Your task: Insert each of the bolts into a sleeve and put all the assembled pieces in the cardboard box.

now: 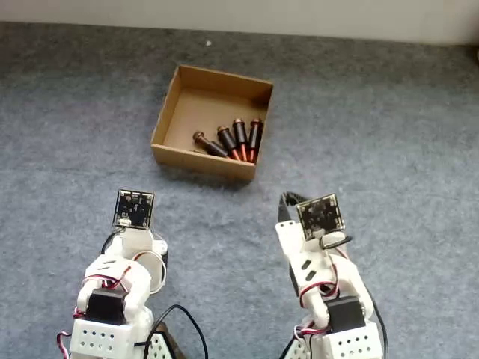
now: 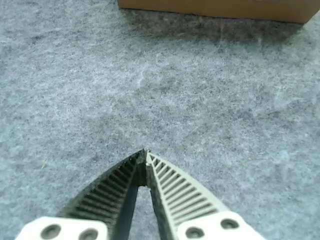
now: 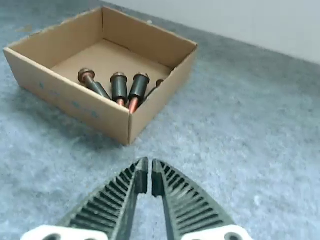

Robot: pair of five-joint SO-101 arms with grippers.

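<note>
The cardboard box (image 1: 169,118) stands open on the grey carpet, with several assembled bolt-and-sleeve pieces (image 1: 239,139) lying side by side near its front right corner. The same pieces (image 3: 120,87) lie inside the box (image 3: 165,97) in the right wrist view. Both arms sit pulled back near the table's front edge, well short of the box. My left gripper (image 2: 145,155) is shut and empty over bare carpet, with the box's wall (image 2: 215,7) farther ahead. My right gripper (image 3: 147,167) is shut and empty too, its tips pointing at the box's near corner.
Grey carpet covers the whole table. A pale wall strip (image 1: 239,13) runs along the far edge. Open carpet lies on all sides of the box and between the two arms.
</note>
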